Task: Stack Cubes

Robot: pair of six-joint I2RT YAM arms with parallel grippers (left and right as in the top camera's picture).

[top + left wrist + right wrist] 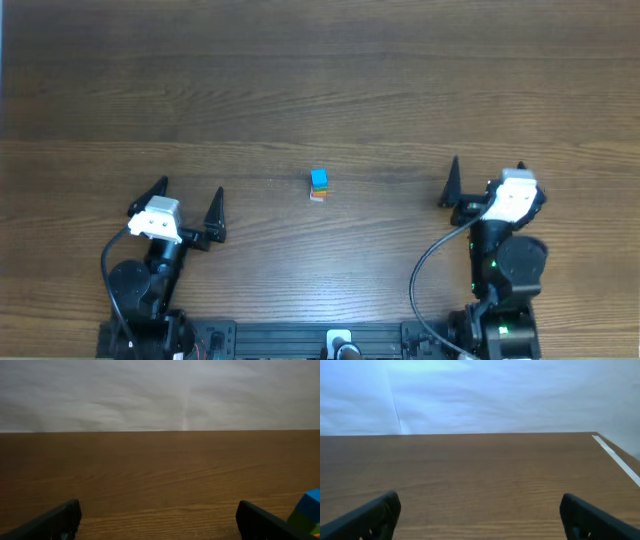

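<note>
A small stack of cubes stands upright near the table's middle, blue on top, green under it and an orange-red one at the bottom. Its blue and green cubes show at the edge of the left wrist view. My left gripper is open at the lower left, apart from the stack, with nothing between its fingers. My right gripper is open at the right, also apart from the stack and holding nothing, its fingers spread wide.
The brown wooden table stretches bare beyond the stack. A pale wall rises behind the table's far edge. A white strip runs along the table's edge in the right wrist view.
</note>
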